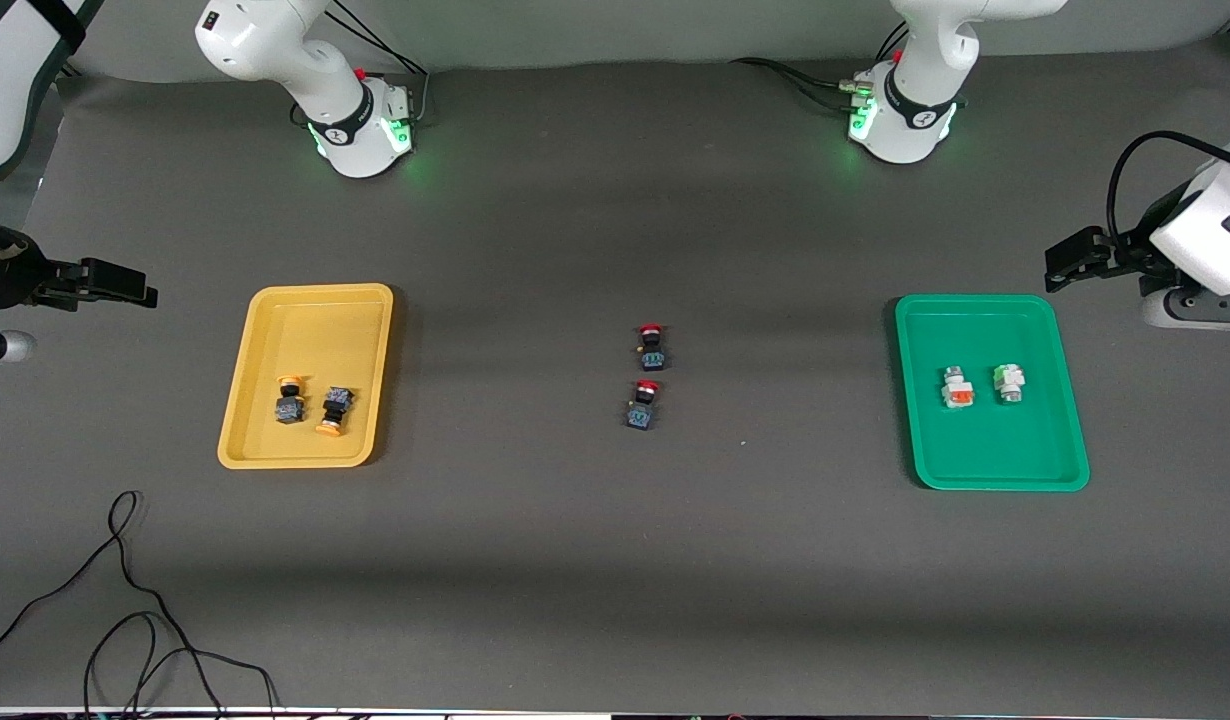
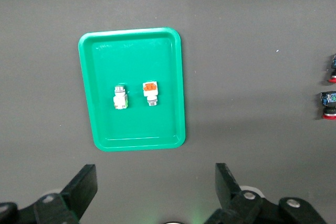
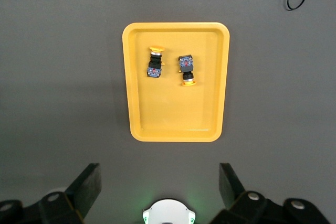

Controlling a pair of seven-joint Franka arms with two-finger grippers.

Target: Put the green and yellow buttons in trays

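Observation:
The yellow tray lies toward the right arm's end of the table and holds two dark-bodied buttons with yellow caps. The green tray lies toward the left arm's end. In it sit a white button with an orange accent and a white one with a green accent. My left gripper hangs open and empty high over the table beside the green tray. My right gripper hangs open and empty high beside the yellow tray.
Two dark buttons with red caps lie on the mat midway between the trays. A black cable loops near the table's front edge at the right arm's end. Both arm bases stand at the back.

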